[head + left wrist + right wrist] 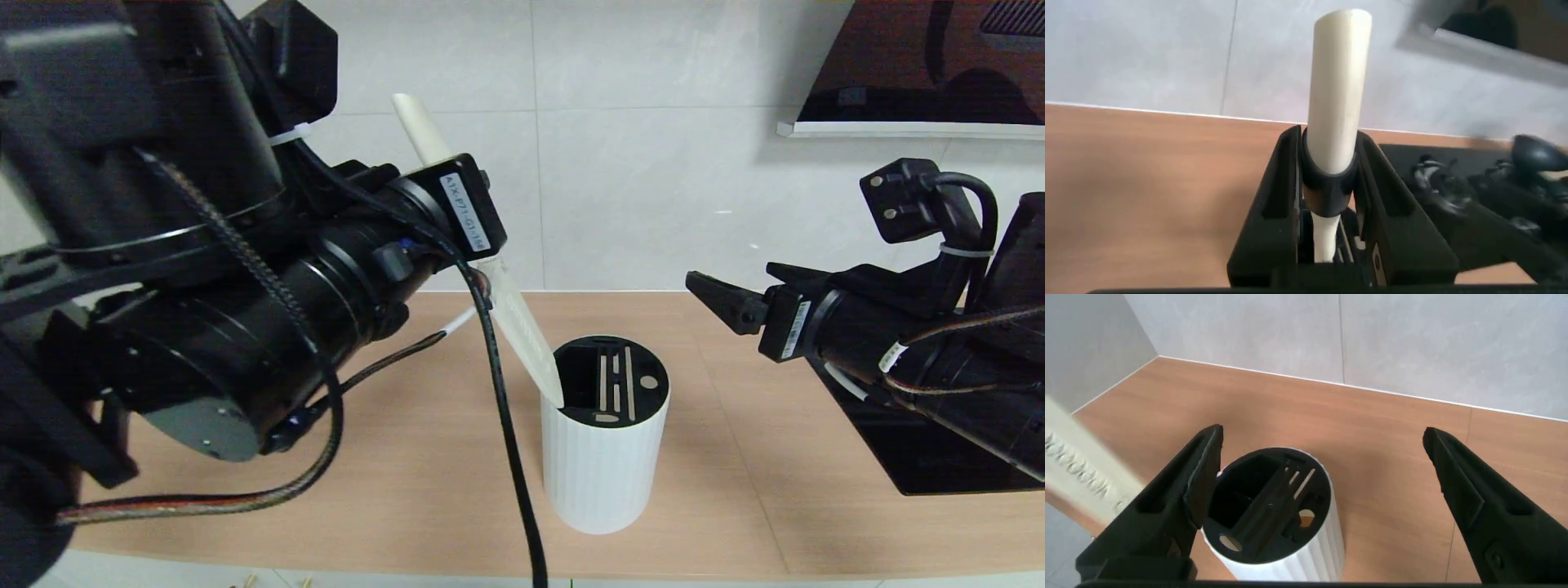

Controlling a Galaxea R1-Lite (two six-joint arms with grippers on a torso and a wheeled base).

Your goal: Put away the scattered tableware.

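Two arms hang over the wooden counter (pixel 408 457). On the left, the left arm comes in from the near left with its wrist turned so that the left gripper (pixel 488 273) points right and slightly down. Its jaws are clamped on a cream knife (pixel 522 335) where handle meets blade.

The knife is tilted, with the handle up and to the left against the tiled wall (pixel 653 163). Its blade slopes down and right to the left edge of the black slotted top of the white ribbed holder (pixel 600 465). We cannot tell whether the tip is inside a slot. The holder stands upright mid-counter.

Right of it, the right arm lies nearly level and points left, well apart from the holder. The right gripper (pixel 1319 453) is spread wide and holds nothing. A black hob (pixel 939 457) sits on the counter beneath that arm, with a dark hood (pixel 922 65) on the wall above.
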